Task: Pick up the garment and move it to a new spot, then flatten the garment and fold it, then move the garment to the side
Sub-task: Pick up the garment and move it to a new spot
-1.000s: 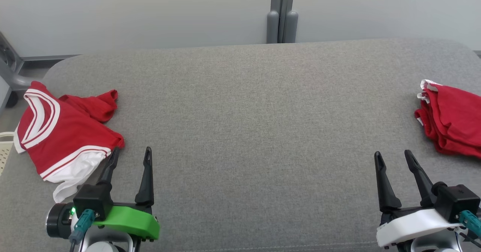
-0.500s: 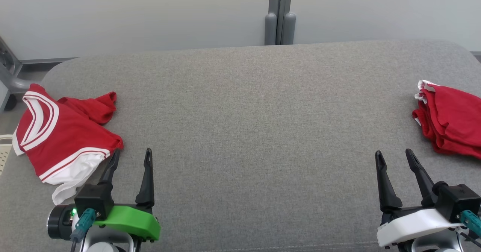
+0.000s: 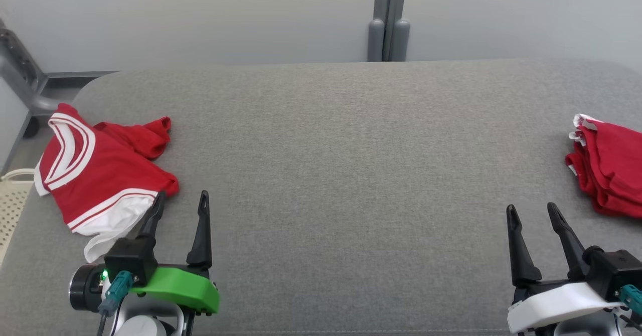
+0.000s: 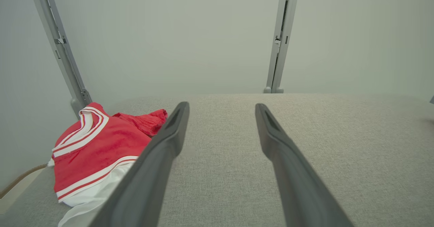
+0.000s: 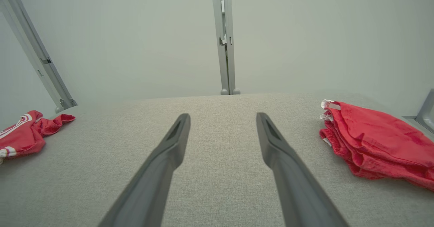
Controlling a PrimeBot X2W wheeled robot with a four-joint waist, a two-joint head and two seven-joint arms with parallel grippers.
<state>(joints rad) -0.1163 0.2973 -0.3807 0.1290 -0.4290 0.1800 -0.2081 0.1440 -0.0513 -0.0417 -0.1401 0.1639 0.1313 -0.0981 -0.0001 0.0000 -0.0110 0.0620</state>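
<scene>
A crumpled red garment (image 3: 100,173) with white stripes and a white part lies at the left edge of the grey padded table (image 3: 341,165); the left wrist view has the garment (image 4: 98,149) at its lower left. My left gripper (image 3: 181,199) stands open just right of it, its left finger close to the hem, nothing held. At the lower right my right gripper (image 3: 531,210) is open and empty, fingers (image 5: 169,152) spread over bare fabric.
A folded pile of red garments (image 3: 609,173) lies at the table's right edge, also in the right wrist view (image 5: 376,142). A grey post (image 3: 388,20) stands behind the table against a pale wall. A perforated white basket (image 3: 10,205) sits off the left edge.
The whole head picture has shifted slightly right and turned a little, so the camera moved. Both grippers keep their open stance and the garments lie as before.
</scene>
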